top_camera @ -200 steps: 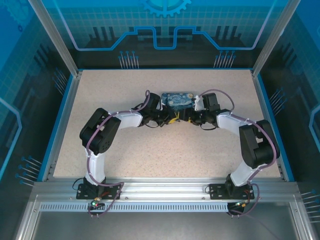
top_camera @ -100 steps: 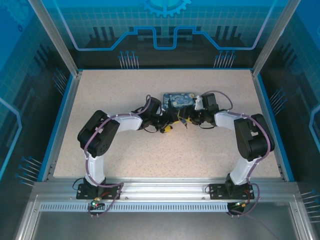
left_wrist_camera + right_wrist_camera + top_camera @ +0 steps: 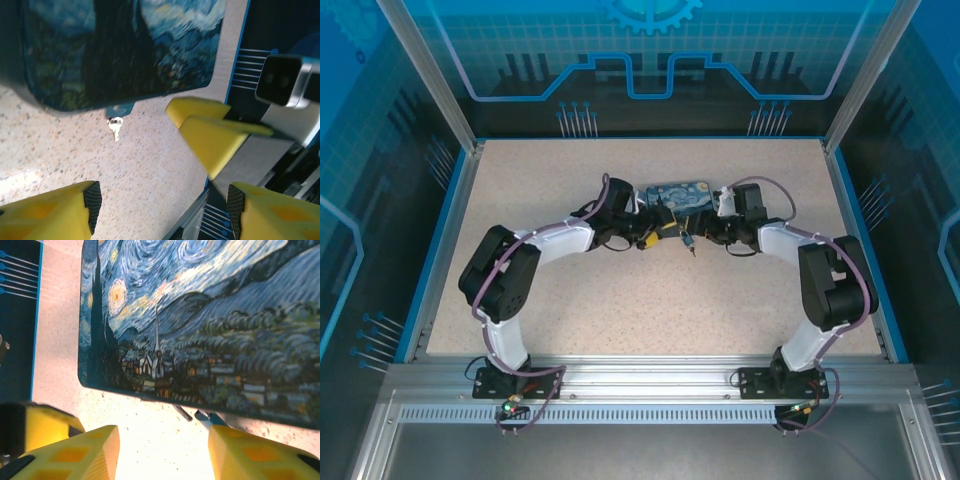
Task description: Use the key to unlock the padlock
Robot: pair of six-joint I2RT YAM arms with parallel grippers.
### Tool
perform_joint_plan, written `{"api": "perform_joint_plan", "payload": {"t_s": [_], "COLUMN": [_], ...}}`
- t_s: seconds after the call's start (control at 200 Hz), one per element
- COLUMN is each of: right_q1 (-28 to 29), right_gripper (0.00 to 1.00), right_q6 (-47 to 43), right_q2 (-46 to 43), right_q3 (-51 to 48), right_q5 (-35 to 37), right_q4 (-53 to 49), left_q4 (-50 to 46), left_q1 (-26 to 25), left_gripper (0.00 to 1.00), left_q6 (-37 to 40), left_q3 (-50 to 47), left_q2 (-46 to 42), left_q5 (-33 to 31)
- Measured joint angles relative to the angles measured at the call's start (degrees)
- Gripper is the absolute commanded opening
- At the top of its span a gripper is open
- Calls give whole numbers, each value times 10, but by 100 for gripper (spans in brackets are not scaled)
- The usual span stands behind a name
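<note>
Both sets of yellow jaws parted, gripping nothing, poised beside dark-blue Starry Night-printed box [image 3: 165, 40] on speckled tabletop [image 3: 145, 170]; tiny silver key with a teal tag at its edge, within reach.

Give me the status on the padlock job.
Done: no unlocking I can confirm. In hand: nothing; the left gripper and right gripper are open beside the painted box. The small key lies by the box's edge. Left: grasp the key, then unlock.

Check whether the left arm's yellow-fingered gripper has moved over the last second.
Yes. The left gripper rose slightly by the near side of the dark-blue Starry Night painted box.
</note>
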Motion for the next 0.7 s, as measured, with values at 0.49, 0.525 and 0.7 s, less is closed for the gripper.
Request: {"api": "perform_joint_plan", "payload": {"t_s": [0.49,0.525,0.7], "right_q1": [5,8,27], "right_gripper": [49,49,46], "right_q6": [-105,-110,-129], "right_q2": [34,40,59], "right_q3": [16,19,33], "right_q5": [54,54,53], "right_q4": [-67,-70,-77], "left_q4": [-36,-37,-43], "left_q1": [43,45,51], "left_gripper": [69,69,70], "left_q6": [25,27,27], "left_q3": [79,81,82], "left_q2": [0,0,0], "left_q5": [0,0,0]}}
